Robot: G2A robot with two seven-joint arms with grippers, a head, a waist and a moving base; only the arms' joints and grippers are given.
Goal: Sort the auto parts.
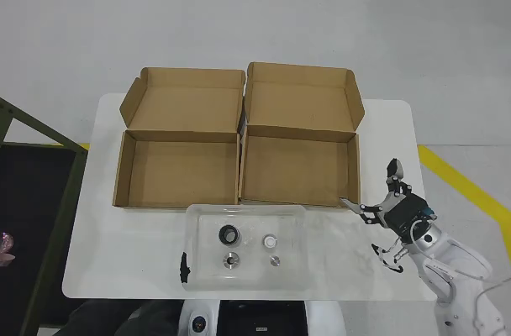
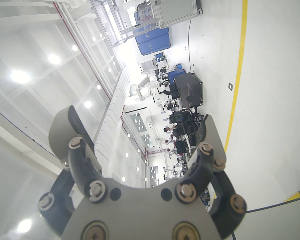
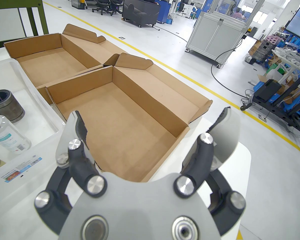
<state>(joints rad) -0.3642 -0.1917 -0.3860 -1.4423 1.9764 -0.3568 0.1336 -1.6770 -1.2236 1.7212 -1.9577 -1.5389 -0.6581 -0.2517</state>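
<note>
A clear plastic tray (image 1: pixel 299 250) sits at the table's front centre. It holds a black cylindrical bearing (image 1: pixel 229 234), a small white-capped bottle (image 1: pixel 270 241) and two small metal parts (image 1: pixel 231 259) (image 1: pixel 275 260). My right gripper (image 1: pixel 374 190) hovers open and empty over the table, to the right of the tray and beside the right cardboard box (image 1: pixel 299 170). In the right wrist view the open gripper (image 3: pixel 151 114) faces that box (image 3: pixel 120 116), with the bearing (image 3: pixel 6 104) and bottle (image 3: pixel 5 133) off to one side. My left gripper (image 2: pixel 140 116) is open and empty, aimed up at the room.
Two open, empty cardboard boxes stand side by side behind the tray, the left box (image 1: pixel 178 172) and the right one, their lids folded back. A dark green cart (image 1: pixel 20 168) stands off the table's left edge. A yellow floor line (image 1: pixel 466 181) runs to the right.
</note>
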